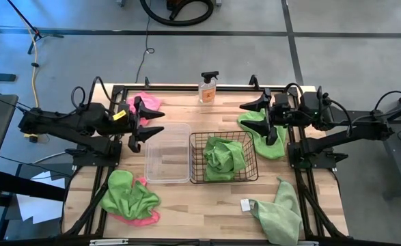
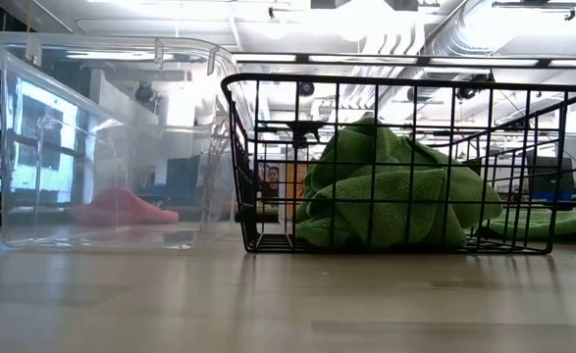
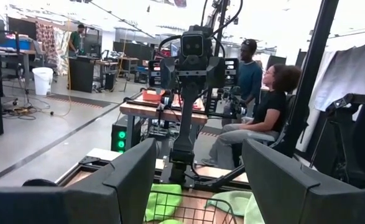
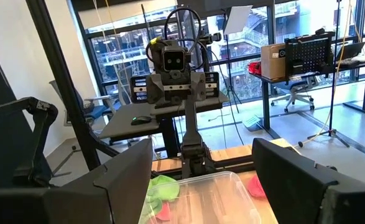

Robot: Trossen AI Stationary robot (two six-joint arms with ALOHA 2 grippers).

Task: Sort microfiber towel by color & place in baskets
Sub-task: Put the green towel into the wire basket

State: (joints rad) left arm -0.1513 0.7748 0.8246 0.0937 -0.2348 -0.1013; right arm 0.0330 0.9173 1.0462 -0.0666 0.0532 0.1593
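Observation:
In the high view the clear plastic tub (image 1: 167, 152) stands mid-table with nothing in it. The black wire basket (image 1: 223, 157) beside it holds a crumpled green towel (image 1: 224, 157). Loose towels lie on the table: a pink one (image 1: 147, 102) at the far left, a green-and-pink pile (image 1: 128, 198) at the near left, a green one (image 1: 263, 135) at the far right and a green one (image 1: 279, 213) at the near right. My left gripper (image 1: 152, 121) hovers open, left of the tub. My right gripper (image 1: 258, 119) hovers open above the far-right green towel.
A small spray bottle (image 1: 208, 87) stands at the far edge behind the basket. The low view shows the tub (image 2: 101, 147) and the basket (image 2: 405, 167) side by side, with bare tabletop on their near side. A seated person shows in the room beyond the table.

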